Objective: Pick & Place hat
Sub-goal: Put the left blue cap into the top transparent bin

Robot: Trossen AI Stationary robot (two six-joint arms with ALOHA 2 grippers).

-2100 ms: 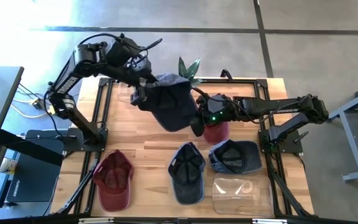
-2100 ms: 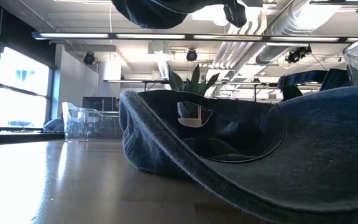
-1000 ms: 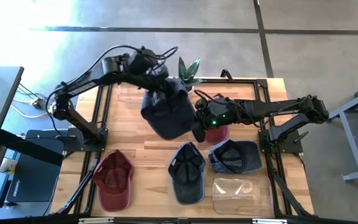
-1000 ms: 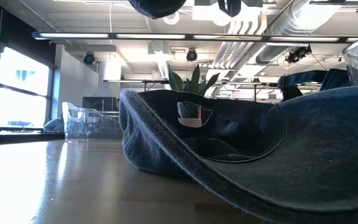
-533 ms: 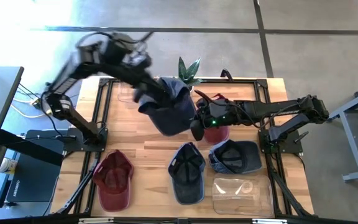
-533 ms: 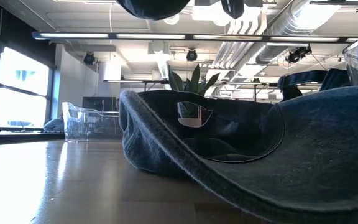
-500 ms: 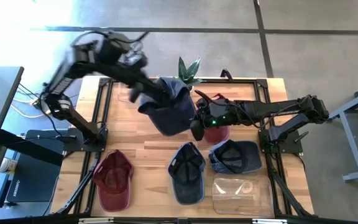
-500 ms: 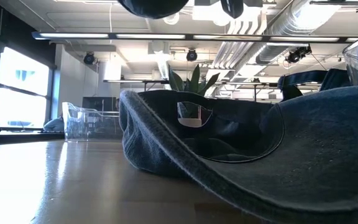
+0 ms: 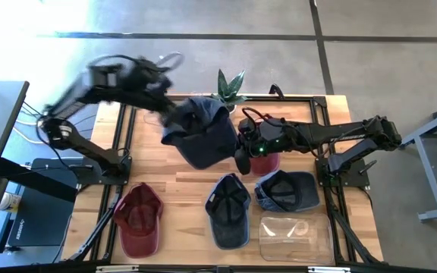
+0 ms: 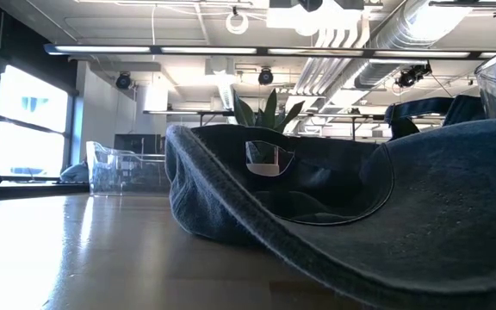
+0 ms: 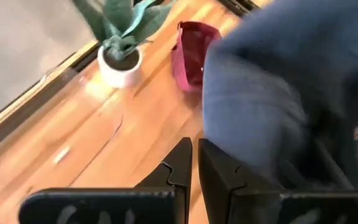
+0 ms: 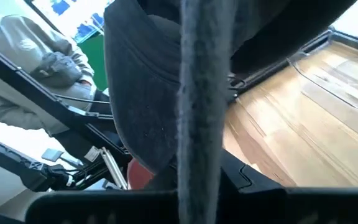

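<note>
- The right gripper [image 9: 240, 151] is clamping the edge of the dark blue hat [image 9: 203, 133] at frame centre, above the table [image 9: 173, 178].
- The left gripper [image 11: 194, 163], fingers together, is sitting beside the hat's upper left.
- Three more caps [image 9: 228, 208] are lying along the lower frame.

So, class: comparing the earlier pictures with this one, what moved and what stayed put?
The left gripper closed beside the dark blue cap, which shifted slightly left and still hangs from the right gripper alone. The red cap, the two blue caps on the table and the plant stayed put.
</note>
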